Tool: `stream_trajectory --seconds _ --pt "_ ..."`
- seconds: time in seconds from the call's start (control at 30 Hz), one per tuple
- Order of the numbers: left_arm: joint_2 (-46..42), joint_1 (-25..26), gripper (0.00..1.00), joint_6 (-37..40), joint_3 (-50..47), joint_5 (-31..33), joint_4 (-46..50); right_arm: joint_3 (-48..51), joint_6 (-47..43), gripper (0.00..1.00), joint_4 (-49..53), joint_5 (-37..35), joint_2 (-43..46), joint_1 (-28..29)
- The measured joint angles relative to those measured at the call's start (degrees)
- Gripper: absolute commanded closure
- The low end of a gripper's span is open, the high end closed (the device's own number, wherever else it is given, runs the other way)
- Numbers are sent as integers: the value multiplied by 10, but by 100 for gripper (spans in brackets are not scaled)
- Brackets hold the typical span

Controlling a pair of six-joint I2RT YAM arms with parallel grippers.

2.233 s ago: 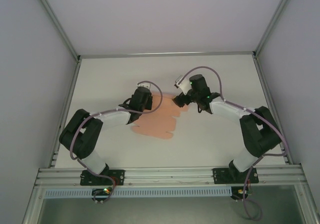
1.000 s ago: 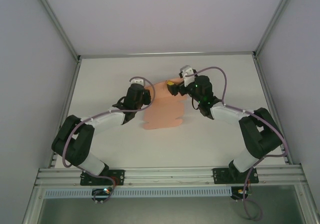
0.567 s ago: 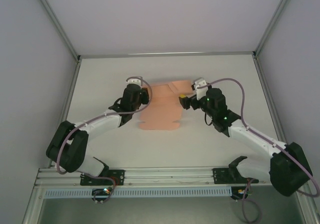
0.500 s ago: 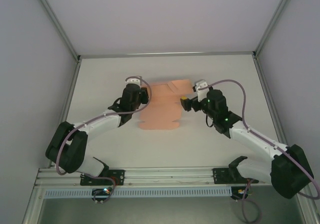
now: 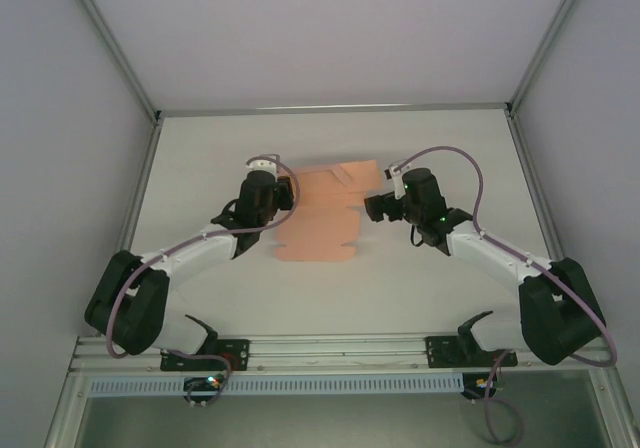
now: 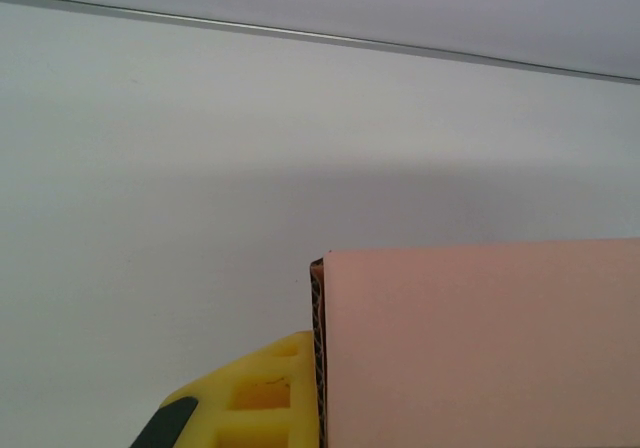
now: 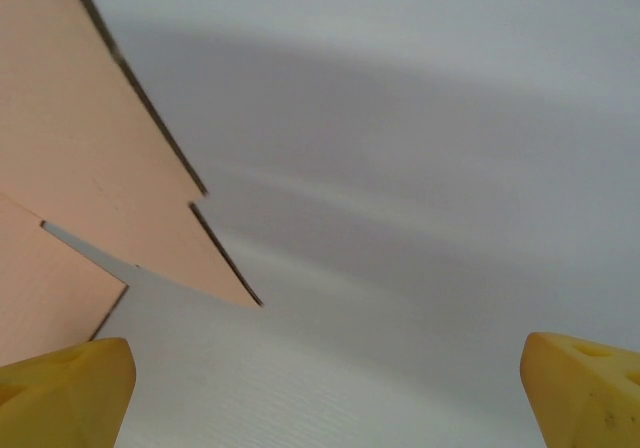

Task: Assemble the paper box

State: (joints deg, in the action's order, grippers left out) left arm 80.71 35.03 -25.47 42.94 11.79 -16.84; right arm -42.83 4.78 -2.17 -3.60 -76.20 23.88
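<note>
The paper box (image 5: 318, 224) is a flat salmon-pink die-cut sheet lying mid-table, with a tabbed flap (image 5: 350, 174) at its far edge. My left gripper (image 5: 272, 194) sits at the sheet's left edge. In the left wrist view one yellow finger (image 6: 250, 408) presses against the card's corrugated edge (image 6: 318, 348), and the card (image 6: 480, 348) hides the other finger. My right gripper (image 5: 374, 206) hovers just off the sheet's right edge, apart from it. In the right wrist view its fingertips (image 7: 60, 388) stand wide apart, and a pointed card tab (image 7: 100, 168) lies ahead to the left.
The white tabletop (image 5: 440, 158) is boxed in by pale walls and aluminium rails (image 5: 330, 109). The arm bases stand on the near rail (image 5: 340, 350). Bare table lies to the right of the sheet (image 7: 420, 168) and beyond it (image 6: 250, 118).
The right gripper moved away from the sheet's far flap and drew off to its right side, its elbow swinging inward. The left gripper carried the sheet's left edge slightly farther back.
</note>
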Motion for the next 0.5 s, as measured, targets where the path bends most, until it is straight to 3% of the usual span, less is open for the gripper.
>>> stream_trajectory --seconds 0.5 --pt "19 -5 100 -3 0 -19 -6 -28 30 0 -100 115 -53 3"
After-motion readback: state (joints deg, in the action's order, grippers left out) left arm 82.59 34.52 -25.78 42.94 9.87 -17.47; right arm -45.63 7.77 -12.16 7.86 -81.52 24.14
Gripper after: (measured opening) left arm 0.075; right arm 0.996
